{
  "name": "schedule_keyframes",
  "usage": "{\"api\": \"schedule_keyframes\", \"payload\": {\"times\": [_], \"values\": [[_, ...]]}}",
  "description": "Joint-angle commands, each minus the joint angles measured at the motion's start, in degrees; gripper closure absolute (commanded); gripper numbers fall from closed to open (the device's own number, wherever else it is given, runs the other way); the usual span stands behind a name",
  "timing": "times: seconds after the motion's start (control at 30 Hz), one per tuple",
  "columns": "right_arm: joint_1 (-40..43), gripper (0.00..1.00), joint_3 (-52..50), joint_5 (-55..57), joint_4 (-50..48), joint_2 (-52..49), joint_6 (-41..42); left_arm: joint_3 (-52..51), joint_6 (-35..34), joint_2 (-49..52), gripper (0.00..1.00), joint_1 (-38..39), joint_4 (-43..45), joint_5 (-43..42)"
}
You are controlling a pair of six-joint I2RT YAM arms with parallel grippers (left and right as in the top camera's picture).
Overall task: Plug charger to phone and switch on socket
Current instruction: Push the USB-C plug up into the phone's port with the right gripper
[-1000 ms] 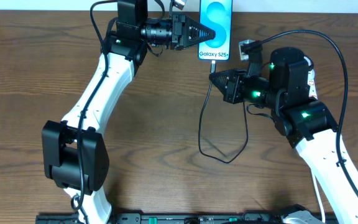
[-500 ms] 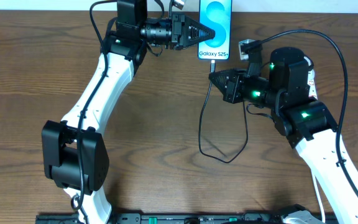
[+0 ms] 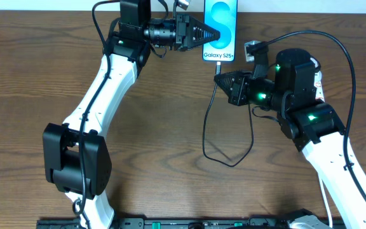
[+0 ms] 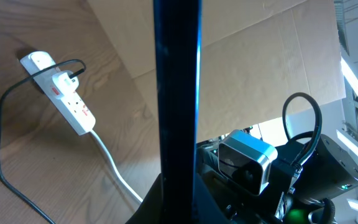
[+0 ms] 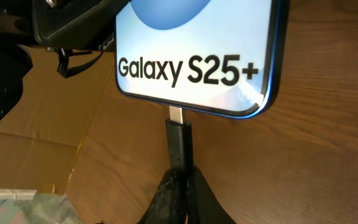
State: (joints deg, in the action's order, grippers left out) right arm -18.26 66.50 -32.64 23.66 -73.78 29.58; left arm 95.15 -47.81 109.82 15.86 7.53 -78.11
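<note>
- Clamps the phone point(image 3: 221, 16) in the left end effector point(image 3: 213, 35) at the bench's point(image 3: 30, 76) far edge.
- Pinches the charger point(image 5: 179, 142) by its connector in the closed right end effector point(image 5: 178, 179), tip at the port (silver partly showing).
- Calls for a straight push, no tilt.

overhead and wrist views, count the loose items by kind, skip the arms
phone: 1
charger cable: 1
power strip: 1
total: 3
</note>
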Motion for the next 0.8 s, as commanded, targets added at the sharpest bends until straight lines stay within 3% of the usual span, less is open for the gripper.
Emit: {"api": "schedule_keyframes", "payload": {"times": [0.0, 0.77], "values": [[-0.2, 0.99, 1.4, 1.0, -0.5, -0.5, 0.6, 0.9, 0.3, -2.0, 0.93, 0.2, 0.5, -2.5], [-0.2, 0.99, 1.4, 1.0, -1.3, -0.6, 1.2, 0.9, 0.3, -2.0, 0.93, 0.6, 0.5, -3.0]]}}
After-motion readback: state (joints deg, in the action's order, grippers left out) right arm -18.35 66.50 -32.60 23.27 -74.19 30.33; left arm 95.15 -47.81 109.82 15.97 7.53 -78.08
